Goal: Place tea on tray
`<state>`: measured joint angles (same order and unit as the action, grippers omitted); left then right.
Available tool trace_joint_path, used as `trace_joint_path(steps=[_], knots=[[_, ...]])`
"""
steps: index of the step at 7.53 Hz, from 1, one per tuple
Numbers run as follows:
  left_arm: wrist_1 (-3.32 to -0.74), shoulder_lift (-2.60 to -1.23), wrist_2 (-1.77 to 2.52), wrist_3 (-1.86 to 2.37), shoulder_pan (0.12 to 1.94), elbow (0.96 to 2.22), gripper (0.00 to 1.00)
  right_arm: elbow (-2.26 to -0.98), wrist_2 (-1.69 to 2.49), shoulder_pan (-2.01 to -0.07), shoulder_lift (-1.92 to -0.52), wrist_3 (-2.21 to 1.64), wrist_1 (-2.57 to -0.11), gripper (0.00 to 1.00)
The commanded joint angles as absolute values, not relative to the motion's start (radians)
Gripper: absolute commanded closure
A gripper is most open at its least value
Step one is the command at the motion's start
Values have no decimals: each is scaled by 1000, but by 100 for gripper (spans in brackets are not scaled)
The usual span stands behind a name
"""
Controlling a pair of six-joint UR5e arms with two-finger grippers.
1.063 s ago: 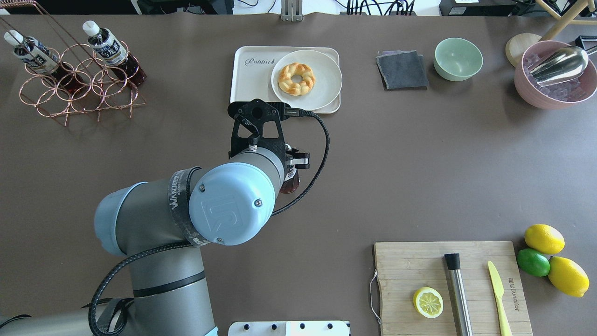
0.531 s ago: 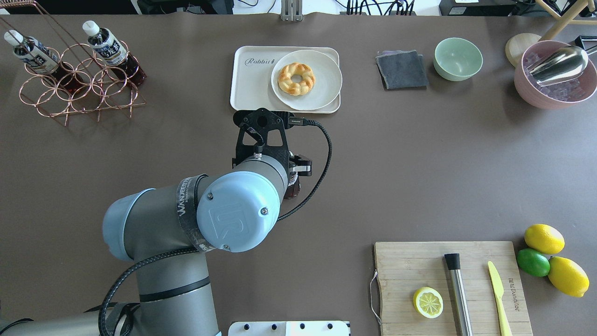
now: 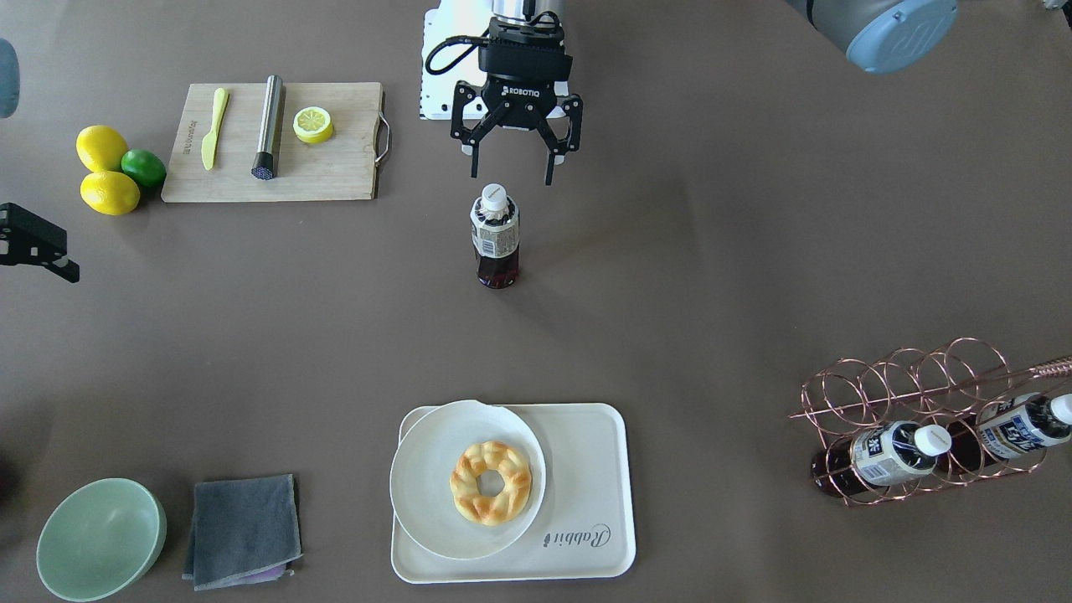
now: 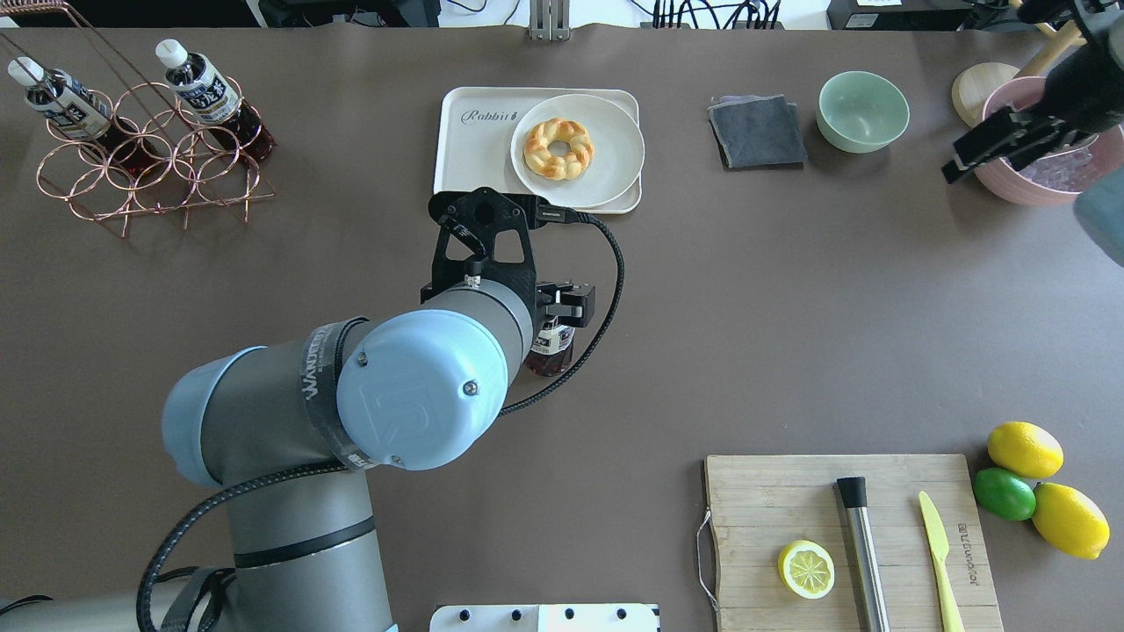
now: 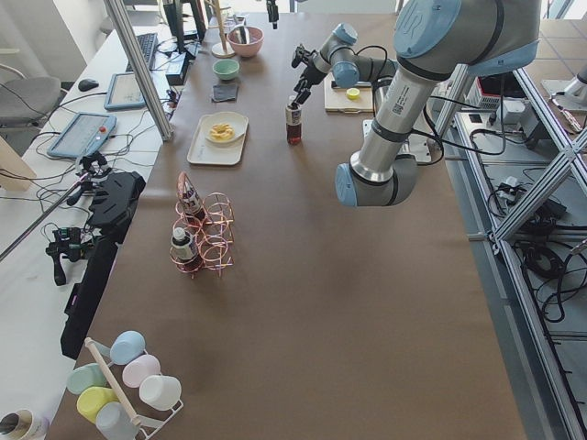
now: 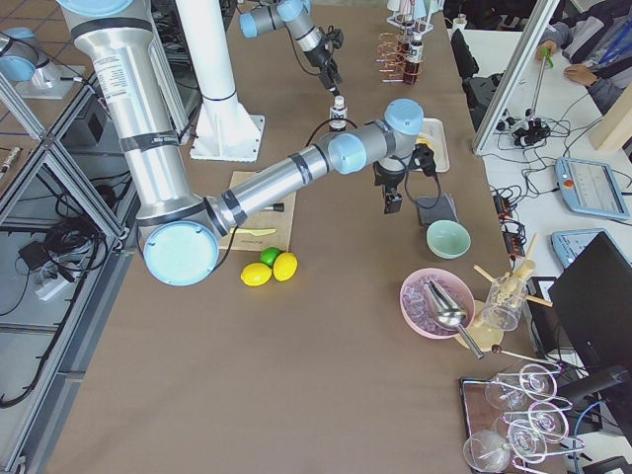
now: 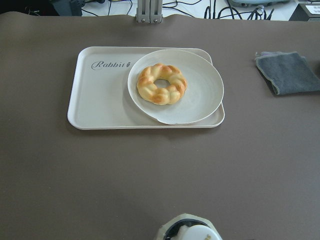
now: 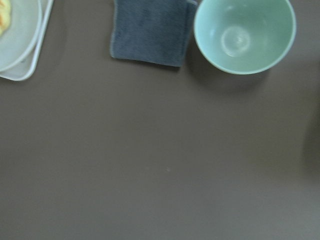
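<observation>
The tea [image 3: 494, 239] stands upright on the bare table, white cap up, well short of the tray [image 3: 586, 469]. My left gripper [image 3: 512, 173] is open, just above and behind the cap, and is not touching the bottle. In the overhead view my wrist hides most of the tea [image 4: 553, 349]. Its cap shows at the bottom of the left wrist view [image 7: 190, 232], with the tray [image 7: 97, 100] ahead. My right gripper [image 4: 983, 165] is at the far right by the pink bowl. It looks open and empty.
A white plate [image 3: 427, 494] with a doughnut fills one half of the tray. A copper rack [image 3: 913, 402] holds two more tea bottles. A cutting board [image 3: 335, 172], lemons, a green bowl [image 3: 100, 536] and a grey cloth [image 3: 243, 528] are nearby.
My left gripper's fingers have spread and let go of the tea, which now stands on the table. My right arm has come into the overhead view at the top right.
</observation>
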<state>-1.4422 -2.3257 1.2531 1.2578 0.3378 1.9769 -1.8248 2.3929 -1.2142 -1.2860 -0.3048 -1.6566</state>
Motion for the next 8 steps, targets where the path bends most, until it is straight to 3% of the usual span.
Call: trace_joint_path(steps=[1, 2, 4, 6, 8], knots=[[-1446, -2237, 1409, 1169, 461, 2060, 5, -1858, 2338, -1012, -1059, -738, -1657, 0], [-1472, -2171, 1483, 1076, 536, 2110, 4, -1868, 2277, -926, -993, -868, -1657, 0], [-1660, -2024, 1631, 999, 671, 2096, 4, -1870, 2191, -781, -872, -1112, -1666, 0], [-1916, -1901, 1853, 928, 844, 1986, 4, -1864, 2076, -672, -825, -1225, -1667, 0], [-1960, -1841, 2110, 814, 1027, 1916, 4, -1839, 2025, -628, -801, -1249, -1683, 0]])
